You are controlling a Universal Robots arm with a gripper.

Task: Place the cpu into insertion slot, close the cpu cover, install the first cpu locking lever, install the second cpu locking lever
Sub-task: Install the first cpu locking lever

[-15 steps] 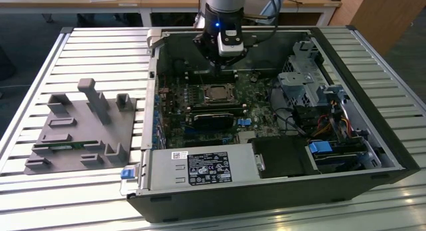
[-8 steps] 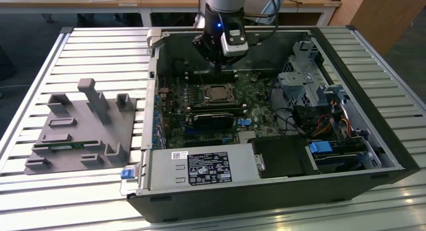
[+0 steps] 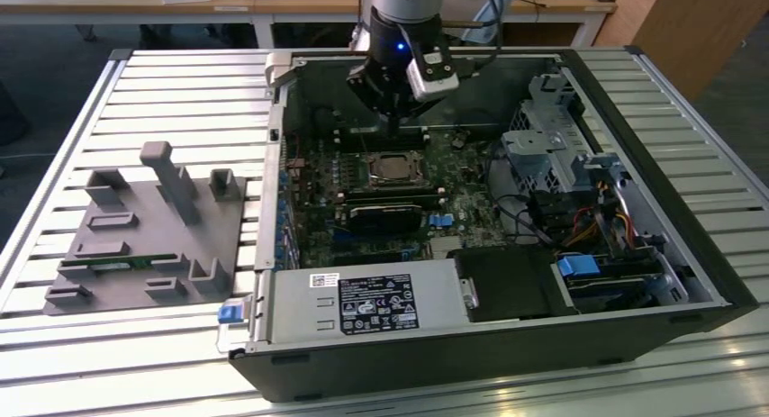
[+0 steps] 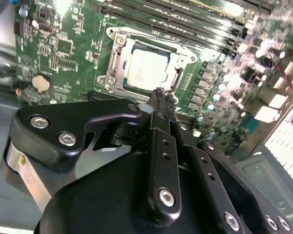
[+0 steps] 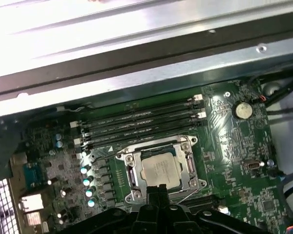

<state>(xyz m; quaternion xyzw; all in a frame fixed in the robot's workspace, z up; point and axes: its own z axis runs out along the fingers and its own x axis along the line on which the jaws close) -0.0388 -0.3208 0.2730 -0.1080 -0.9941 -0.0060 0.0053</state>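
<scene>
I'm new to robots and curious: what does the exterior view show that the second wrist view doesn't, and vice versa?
Exterior view: the whole open black computer case on a slatted metal table, beside a grey plastic fixture tray. Second wrist view: a round silver coin battery and the black fingers, shut together, up close. Both: the green motherboard with the small silver-grey square cpu framed by its thin silvery metal cpu cover.

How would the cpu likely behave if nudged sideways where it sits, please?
The cpu looks a thin, metal-topped plate: probably stiff and light. Lying flat within the cpu cover frame, it likely wouldn't slide or tip. Its smooth top may be slippery.
</scene>
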